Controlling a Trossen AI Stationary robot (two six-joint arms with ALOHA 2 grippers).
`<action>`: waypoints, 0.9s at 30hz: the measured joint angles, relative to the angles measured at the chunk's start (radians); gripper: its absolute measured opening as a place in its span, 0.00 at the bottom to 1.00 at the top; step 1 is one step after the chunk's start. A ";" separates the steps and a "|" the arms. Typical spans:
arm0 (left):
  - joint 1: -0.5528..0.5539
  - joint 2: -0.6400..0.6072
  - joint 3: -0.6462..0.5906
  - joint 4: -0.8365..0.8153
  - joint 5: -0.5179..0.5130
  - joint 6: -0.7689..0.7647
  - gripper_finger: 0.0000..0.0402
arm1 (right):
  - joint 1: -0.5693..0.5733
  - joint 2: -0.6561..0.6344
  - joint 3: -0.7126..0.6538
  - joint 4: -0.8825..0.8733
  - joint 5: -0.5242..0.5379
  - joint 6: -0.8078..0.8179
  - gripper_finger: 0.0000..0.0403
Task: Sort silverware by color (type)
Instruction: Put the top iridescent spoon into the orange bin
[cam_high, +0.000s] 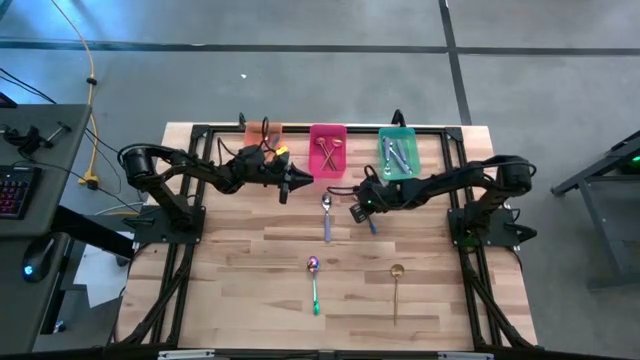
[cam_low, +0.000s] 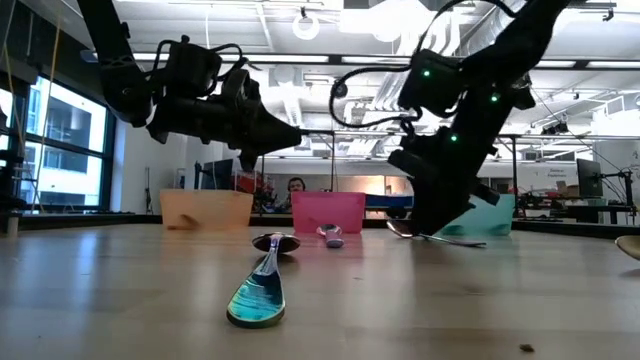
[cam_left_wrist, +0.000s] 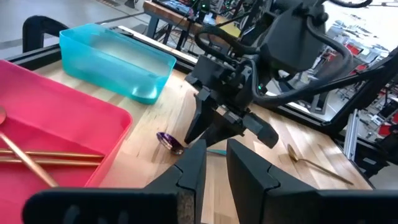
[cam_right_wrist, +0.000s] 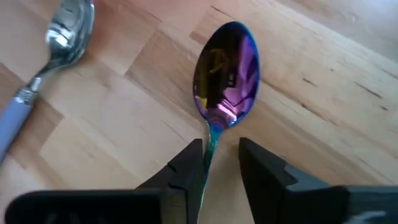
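My right gripper (cam_right_wrist: 214, 163) is down at the table's middle (cam_high: 358, 208), open. Its fingers stand on either side of the neck of an iridescent purple spoon (cam_right_wrist: 226, 74) that lies flat on the wood. A silver spoon with a pale blue handle (cam_high: 327, 215) lies just to the left of it. A rainbow spoon with a green handle (cam_high: 314, 285) and a gold spoon (cam_high: 397, 288) lie nearer the front edge. My left gripper (cam_high: 300, 180) hovers slightly open and empty above the table in front of the pink bin (cam_high: 328, 148). My right gripper comes at the iridescent spoon from above, with its fingers across the thin handle (cam_right_wrist: 210, 146) just behind the bowl. The handle runs close along the inner side of one finger (cam_right_wrist: 186, 171); whether it touches, I cannot tell. The spoon lies on the table.
Three bins stand along the far edge: orange (cam_high: 262, 132) partly under the left arm, pink holding copper spoons (cam_left_wrist: 50, 155), teal-green (cam_high: 398, 152) holding silver spoons. Bare wood spreads toward the near edge around the two loose spoons. A person sits in the room far behind.
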 joint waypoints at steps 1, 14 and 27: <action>0.000 0.000 0.000 -0.005 0.000 0.006 0.14 | 0.000 0.010 0.012 -0.015 0.003 -0.006 0.22; 0.000 0.000 0.000 -0.012 0.000 0.009 0.11 | -0.001 0.061 0.074 -0.066 -0.019 -0.079 0.01; -0.024 0.000 0.000 -0.084 0.007 0.068 0.19 | -0.004 -0.011 0.071 0.168 -0.055 -0.216 0.00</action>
